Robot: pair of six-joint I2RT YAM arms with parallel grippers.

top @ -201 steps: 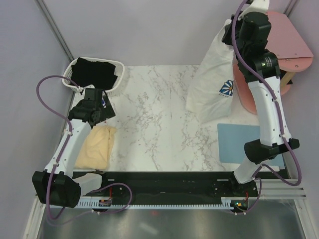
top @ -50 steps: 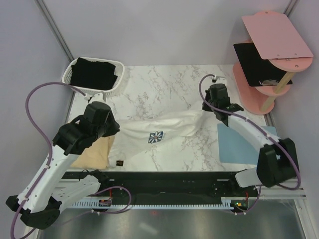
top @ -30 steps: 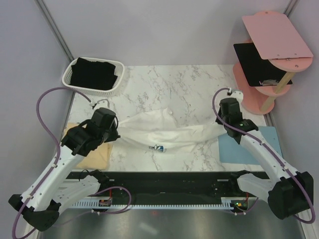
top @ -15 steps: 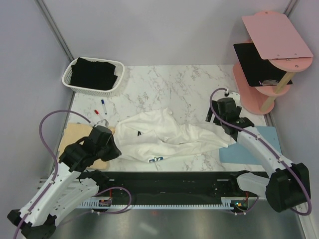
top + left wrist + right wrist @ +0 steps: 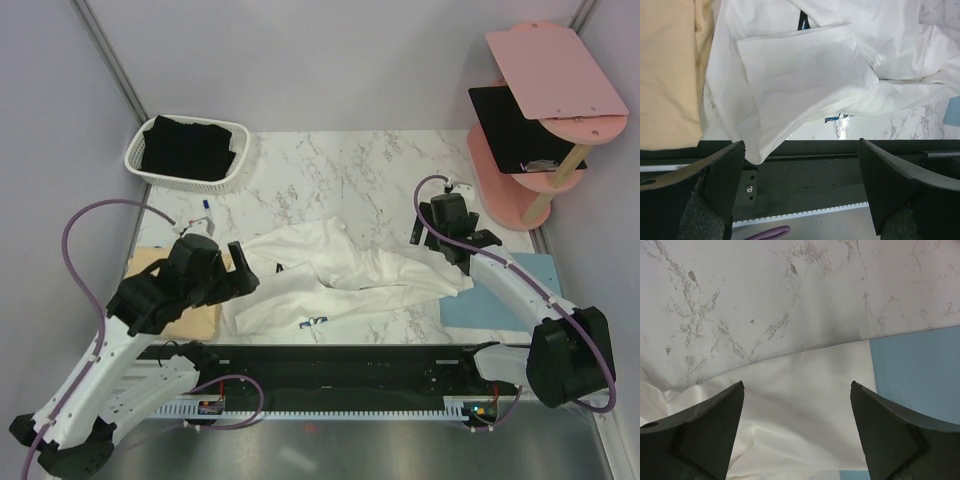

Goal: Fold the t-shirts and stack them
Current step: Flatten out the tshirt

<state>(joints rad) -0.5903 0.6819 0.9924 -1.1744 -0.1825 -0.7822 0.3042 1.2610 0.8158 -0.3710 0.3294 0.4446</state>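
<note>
One tee at most looked folded, the pale yellow t-shirt at near left; the white t-shirt lay crumpled under the left gripper and right gripper, both spread wide and empty, and the black t-shirt sat in the basket.

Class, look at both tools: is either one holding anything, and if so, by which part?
Nothing is held. The left tool and the right tool both stand open above the white t-shirt, which lies crumpled beneath them.

Overhead wide; wrists close, downward, seemingly sharing white tee.
</note>
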